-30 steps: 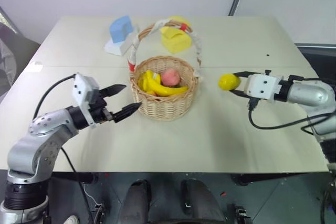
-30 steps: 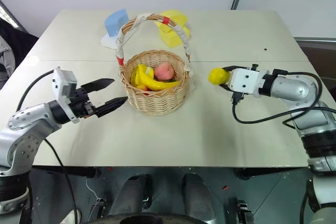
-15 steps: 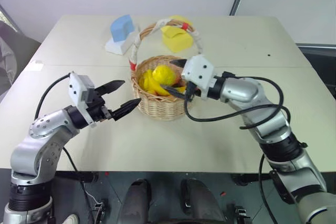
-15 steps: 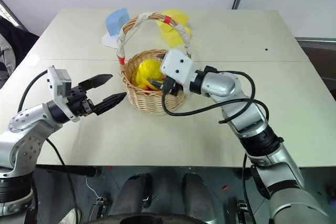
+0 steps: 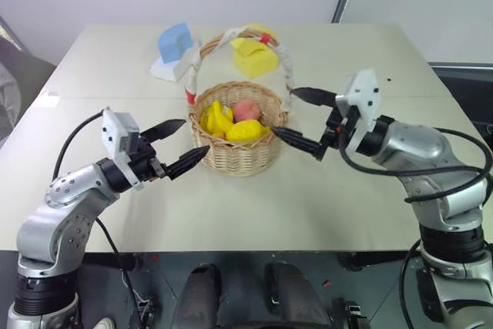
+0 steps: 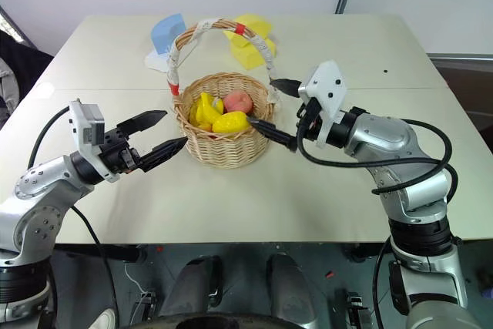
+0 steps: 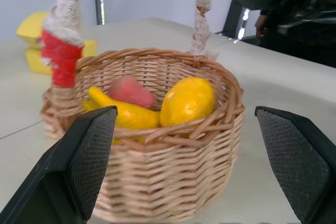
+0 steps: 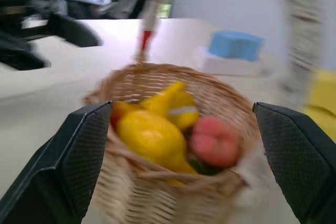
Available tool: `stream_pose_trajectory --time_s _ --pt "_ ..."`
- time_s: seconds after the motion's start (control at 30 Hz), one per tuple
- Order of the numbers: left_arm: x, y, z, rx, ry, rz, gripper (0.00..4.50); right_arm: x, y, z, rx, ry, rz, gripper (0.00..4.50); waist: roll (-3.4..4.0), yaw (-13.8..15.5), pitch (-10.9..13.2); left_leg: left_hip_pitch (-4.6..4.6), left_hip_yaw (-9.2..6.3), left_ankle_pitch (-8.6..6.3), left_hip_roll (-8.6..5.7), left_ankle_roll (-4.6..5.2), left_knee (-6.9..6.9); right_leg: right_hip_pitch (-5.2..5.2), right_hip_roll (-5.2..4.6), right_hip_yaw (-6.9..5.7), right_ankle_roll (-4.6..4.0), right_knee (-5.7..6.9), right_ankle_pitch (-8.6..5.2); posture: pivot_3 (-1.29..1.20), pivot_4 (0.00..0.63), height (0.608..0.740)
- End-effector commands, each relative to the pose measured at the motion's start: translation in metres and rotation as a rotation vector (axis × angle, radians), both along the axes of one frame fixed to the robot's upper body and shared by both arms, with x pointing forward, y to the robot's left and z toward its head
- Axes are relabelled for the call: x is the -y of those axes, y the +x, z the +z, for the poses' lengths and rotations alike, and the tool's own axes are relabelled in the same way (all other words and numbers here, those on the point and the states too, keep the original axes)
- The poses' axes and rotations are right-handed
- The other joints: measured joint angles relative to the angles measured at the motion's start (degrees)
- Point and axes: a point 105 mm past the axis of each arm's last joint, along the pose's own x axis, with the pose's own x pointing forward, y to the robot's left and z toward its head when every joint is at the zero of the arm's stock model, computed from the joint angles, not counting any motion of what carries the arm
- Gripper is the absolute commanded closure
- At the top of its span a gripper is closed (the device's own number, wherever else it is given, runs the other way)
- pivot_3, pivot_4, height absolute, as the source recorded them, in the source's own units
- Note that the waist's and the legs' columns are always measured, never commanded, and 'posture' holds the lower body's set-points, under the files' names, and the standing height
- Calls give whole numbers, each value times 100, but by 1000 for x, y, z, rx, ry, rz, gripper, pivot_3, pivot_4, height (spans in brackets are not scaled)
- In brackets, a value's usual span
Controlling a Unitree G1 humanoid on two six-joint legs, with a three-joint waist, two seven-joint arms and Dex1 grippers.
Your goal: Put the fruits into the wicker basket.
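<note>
The wicker basket stands mid-table, its arched handle wrapped in white with red bands. Inside it the yellow lemon lies at the front, and the pink-red peach sits behind it. The left wrist view shows both fruits, the lemon and the peach, inside the basket's rim. My left gripper is open and empty just left of the basket, pointing at it. Just right of the basket, my right gripper is open and empty too, its fingers spread wide beside the rim.
Yellow bananas lie in the basket's left half. Behind the basket stand a blue blocky shape on a white base and a yellow blocky shape. The table's front edge runs below both arms.
The right gripper carried the lemon from the right side over the basket, opened, and drew back to the right. The lemon now lies in the basket. The left gripper stayed put.
</note>
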Motion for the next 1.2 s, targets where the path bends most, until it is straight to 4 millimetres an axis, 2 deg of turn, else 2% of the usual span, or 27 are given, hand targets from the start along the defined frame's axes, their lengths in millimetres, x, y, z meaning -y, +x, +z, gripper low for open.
stream_pose_trajectory --time_s 0.03,0.13,0.2,0.23,0.3,0.37,0.53,0.63,0.67,0.77,0.9,1.07,1.2 --pt "6 0 10 42 -15 -34 0 0 24 8 10 99 -95 31 2 -1 1 1 -1 0 1 0 0 0 3 0 -2 1 1 0 150 740" --pt "10 0 11 44 -18 -52 0 -3 46 0 -26 129 -160 31 2 10 1 -3 0 0 2 0 -2 -5 9 1 -2 1 1 0 150 740" --pt "10 -1 12 45 -17 -54 0 -6 54 -4 -34 128 -172 31 2 19 1 -9 -1 0 1 0 -3 -10 10 1 0 1 0 0 150 740" --pt "11 -1 12 46 -17 -53 0 -8 56 -3 -46 154 -173 269 2 29 1 -10 0 0 1 0 -5 -10 8 1 2 1 0 0 150 740" --pt "11 -2 12 50 -17 -51 0 -9 58 -2 -66 197 -167 832 2 44 1 -13 -1 0 -1 1 -9 -11 6 0 5 0 -1 0 150 740" --pt "11 -4 13 52 -19 -47 0 -10 57 0 -72 219 -155 1780 2 48 1 -18 0 0 -2 1 -10 -16 4 0 6 0 -1 0 150 740" --pt "13 -6 10 43 -25 -46 0 -5 53 9 -58 259 -157 4479 3 38 1 -21 -1 0 -1 1 -10 -20 4 0 6 1 0 0 150 740" --pt "14 -6 10 40 -28 -49 0 8 45 18 -20 268 -167 4494 3 37 2 -21 -1 0 0 1 -10 -22 5 0 6 2 -1 0 150 740" --pt "15 -5 10 40 -29 -50 0 15 43 21 -5 270 -177 4494 3 41 2 -21 0 0 -1 1 -10 -23 5 0 6 2 -1 0 150 740" --pt "16 -4 10 39 -31 -60 0 55 40 36 57 294 -298 4494 3 68 2 -28 -1 0 -2 1 -10 -25 2 -1 7 0 -2 0 150 740" --pt "22 -1 10 40 -35 -88 0 142 45 56 119 392 -627 4494 2 77 2 -63 -1 0 -8 1 6 -48 -3 -1 8 -1 -1 0 150 740" --pt "32 4 12 47 -43 -126 0 213 49 49 149 412 -962 4494 3 23 1 -69 4 0 -9 1 8 -58 3 1 8 0 -1 0 150 740" --pt "40 8 14 56 -47 -150 0 243 52 38 144 438 -1109 4494 8 -15 2 -66 6 1 -5 3 2 -66 13 9 17 8 4 0 150 740"
